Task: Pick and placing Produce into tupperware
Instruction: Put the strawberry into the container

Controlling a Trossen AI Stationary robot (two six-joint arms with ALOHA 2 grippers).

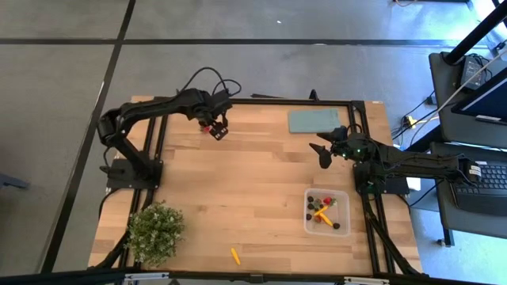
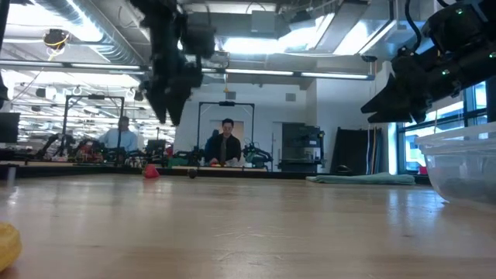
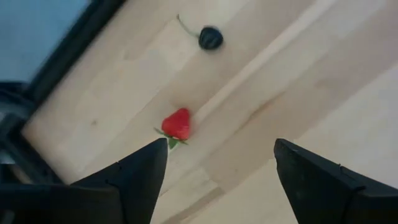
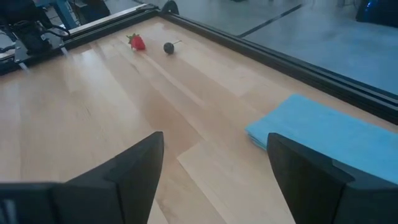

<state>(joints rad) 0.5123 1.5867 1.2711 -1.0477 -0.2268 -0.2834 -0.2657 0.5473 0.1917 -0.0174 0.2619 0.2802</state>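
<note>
A red strawberry [image 3: 177, 124] and a dark cherry with a stem [image 3: 210, 38] lie on the wood near the table's far left corner. My left gripper [image 3: 221, 149] hangs open above them, pointing steeply down, with the strawberry [image 1: 204, 125] just beside one fingertip and nothing between the fingers. The clear tupperware [image 1: 327, 211] stands at the near right and holds several red, dark and orange pieces. An orange carrot stick [image 1: 235, 256] lies near the front edge. My right gripper [image 1: 323, 150] waits open at the right, above the table.
A folded teal cloth [image 1: 313, 120] lies at the far right. A bushy potted plant [image 1: 155, 232] stands at the near left corner. A black frame [image 1: 269, 100] runs along the far edge. People sit in the room beyond the table [image 2: 226, 143].
</note>
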